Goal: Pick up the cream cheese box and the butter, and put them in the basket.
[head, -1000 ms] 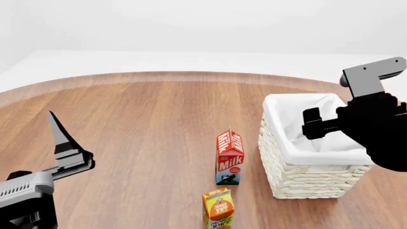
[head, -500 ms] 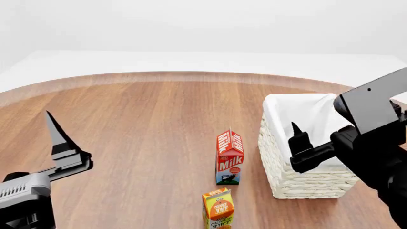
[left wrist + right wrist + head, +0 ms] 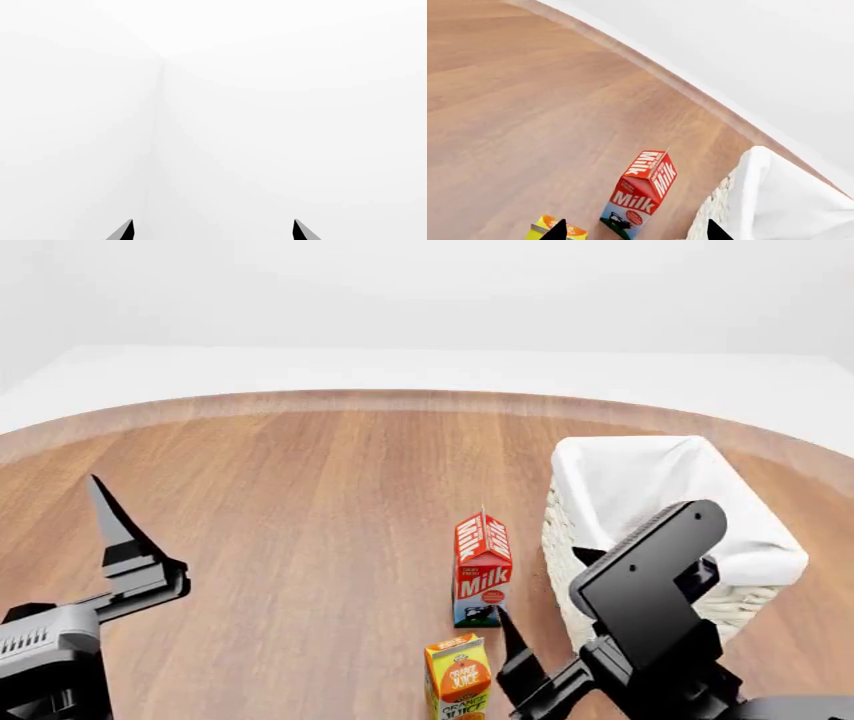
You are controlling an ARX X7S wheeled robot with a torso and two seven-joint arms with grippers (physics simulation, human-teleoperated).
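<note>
The cream cheese box and the butter show in no view. The basket [image 3: 627,448], cream-white wicker with white cloth over its rim, stands at the right of the wooden table; only cloth shows inside it. It also sits at the edge of the right wrist view [image 3: 774,200]. My right gripper [image 3: 635,231] is open and empty, low in front of the basket, with one finger [image 3: 510,642] beside the cartons. My left gripper [image 3: 212,229] is open and empty, facing blank white wall, and its finger [image 3: 118,540] hangs over the table's near left.
A red milk carton [image 3: 482,568] stands upright just left of the basket, seen too from the right wrist [image 3: 642,192]. An orange juice carton [image 3: 458,677] stands nearer to me, just below it. The round table's far edge [image 3: 400,398] meets a white floor.
My right arm has swung down from above the basket to the near side, in front of the basket and beside the cartons. The left arm has barely shifted.
</note>
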